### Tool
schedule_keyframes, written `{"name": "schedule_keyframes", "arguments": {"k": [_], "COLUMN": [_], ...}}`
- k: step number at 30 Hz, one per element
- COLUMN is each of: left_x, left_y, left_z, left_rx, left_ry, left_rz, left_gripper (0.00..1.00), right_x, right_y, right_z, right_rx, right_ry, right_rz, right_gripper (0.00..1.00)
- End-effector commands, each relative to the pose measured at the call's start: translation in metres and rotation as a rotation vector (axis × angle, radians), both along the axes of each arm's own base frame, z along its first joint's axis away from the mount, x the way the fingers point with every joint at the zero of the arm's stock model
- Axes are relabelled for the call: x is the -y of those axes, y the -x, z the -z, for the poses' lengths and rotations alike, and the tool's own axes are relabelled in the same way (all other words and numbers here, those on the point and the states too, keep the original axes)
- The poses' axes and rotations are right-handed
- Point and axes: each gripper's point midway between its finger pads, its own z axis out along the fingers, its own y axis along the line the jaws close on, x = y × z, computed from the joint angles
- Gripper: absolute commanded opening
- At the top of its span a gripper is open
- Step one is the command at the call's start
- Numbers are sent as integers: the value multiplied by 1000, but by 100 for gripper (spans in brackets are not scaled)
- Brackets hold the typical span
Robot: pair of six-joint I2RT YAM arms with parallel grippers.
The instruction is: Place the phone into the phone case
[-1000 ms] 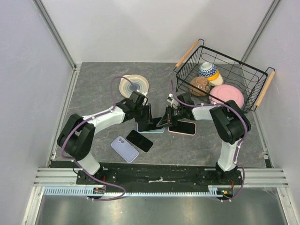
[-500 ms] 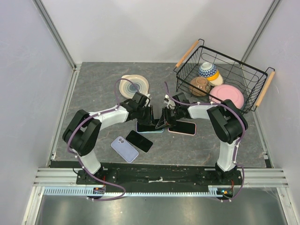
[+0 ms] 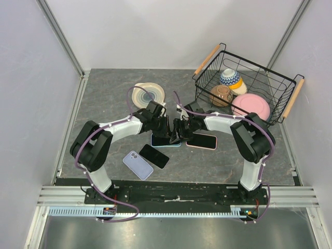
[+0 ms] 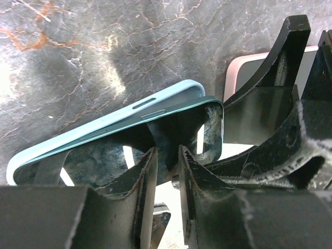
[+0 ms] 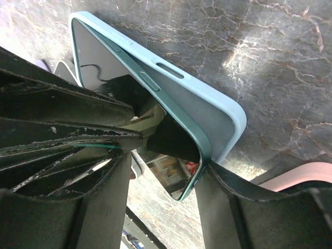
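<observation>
The teal phone [image 4: 155,111] lies tilted in the light blue phone case [image 4: 129,104], one long edge in and its corner [image 5: 199,155] raised above the case [image 5: 207,104]. In the top view the two [image 3: 162,141] sit at mid table under both grippers. My left gripper [image 4: 167,153] rests its tips on the phone's glass, jaws a narrow gap apart with nothing between them. My right gripper [image 5: 166,161] is open wide. The phone's raised corner is between its fingers and touches the right finger [image 5: 223,187]. The two grippers [image 3: 167,129] [image 3: 179,132] nearly touch.
A phone in a pink case [image 3: 202,141] lies just right of the grippers. A black phone [image 3: 154,155] and a lavender case [image 3: 137,165] lie nearer the front left. A striped plate [image 3: 148,94] is behind. A wire basket [image 3: 249,70] with bowls stands back right.
My right gripper has opened from nearly shut and stayed beside the left gripper. The left jaws have narrowed a little. The phone and case stay where they were.
</observation>
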Motion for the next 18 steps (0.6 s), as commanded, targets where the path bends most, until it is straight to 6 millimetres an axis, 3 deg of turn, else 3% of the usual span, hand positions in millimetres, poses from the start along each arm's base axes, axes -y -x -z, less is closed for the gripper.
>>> {"name": "schedule_keyframes", "arguments": {"k": [1, 11, 18], "left_x": [-17, -36, -39], "left_y": [38, 55, 56], "left_z": [52, 75, 72], "left_rx": [-173, -238, -233], "left_ry": [-104, -180, -189], "left_rz": [-5, -44, -40], "left_gripper": [30, 19, 15], "right_x": [68, 57, 33], "right_y": [48, 38, 28], "right_z": [53, 13, -24], "right_rx": [-97, -37, 0], "right_ry": [398, 377, 258], "right_rz": [-72, -92, -110], "right_gripper": [59, 61, 62]}}
